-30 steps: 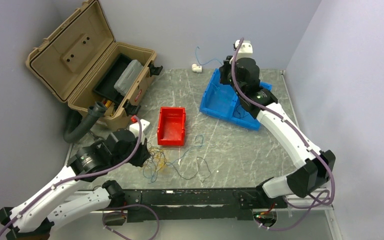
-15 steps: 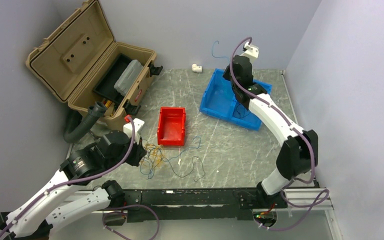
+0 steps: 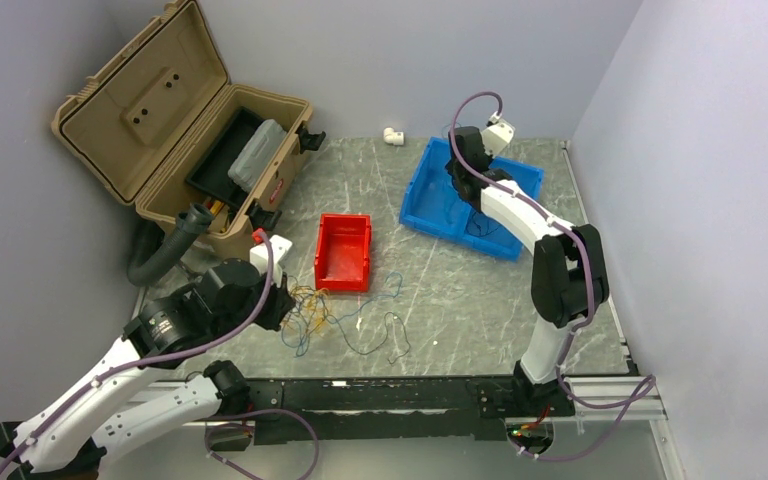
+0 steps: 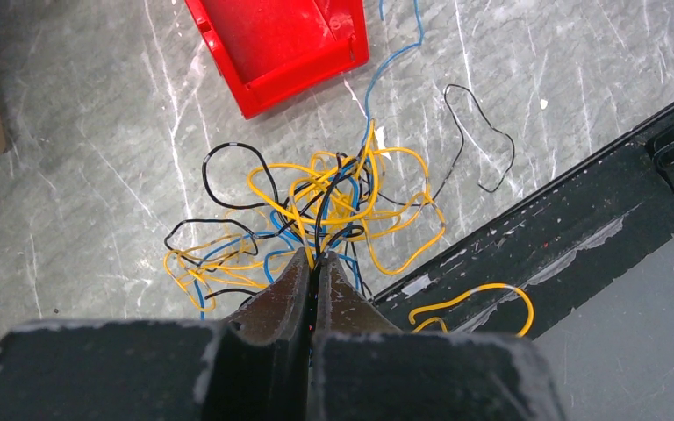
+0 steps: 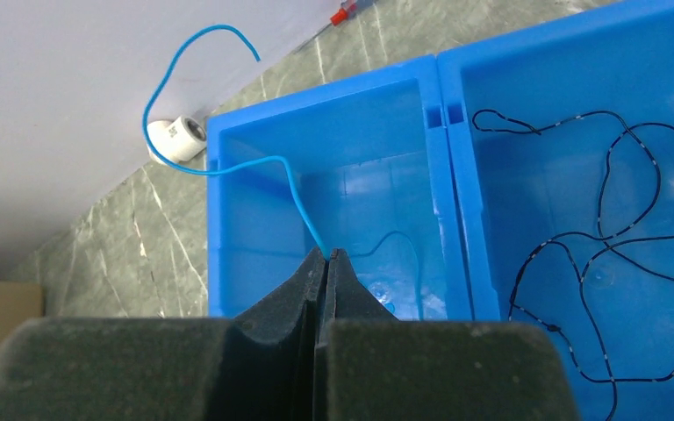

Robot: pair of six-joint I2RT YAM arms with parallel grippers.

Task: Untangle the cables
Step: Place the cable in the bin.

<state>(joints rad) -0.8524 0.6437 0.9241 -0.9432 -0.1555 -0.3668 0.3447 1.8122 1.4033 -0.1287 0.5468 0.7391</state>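
At the near edge of the table runs the black rail (image 4: 570, 228). One yellow loop (image 4: 491, 286) of the cables hangs in the air, just beside my left gripper (image 4: 316, 261). That gripper's jaws are pressed together with only a hairline gap. They pinch yellow and black strands at the near edge of the tangle (image 4: 329, 197). The tangle hangs over the grey marbled table (image 3: 460, 290) from my left fingertips, with yellow, blue and black wires looped through one another. A single black loop (image 4: 511, 149) trails out of it to the right. A blue strand (image 4: 420, 35) runs away from it past the corner of the red bin (image 4: 285, 39). The red bin sits just beyond the tangle, and I cannot tell whether any strand touches it.

Farther back and to the right stands the blue bin (image 5: 443, 74), divided into two compartments. My right gripper (image 5: 326, 256) hangs over the compartment on the left in my wrist view, jaws closed on a blue wire (image 5: 228, 167). The wire rises from my fingertips, crosses the bin's far rim and curls up in front of the back wall, above a small white fitting (image 5: 178, 136) on the table. A black wire (image 5: 614, 237) lies in loose loops in the other compartment. At the far left corner stands an open tan case (image 3: 160, 100).
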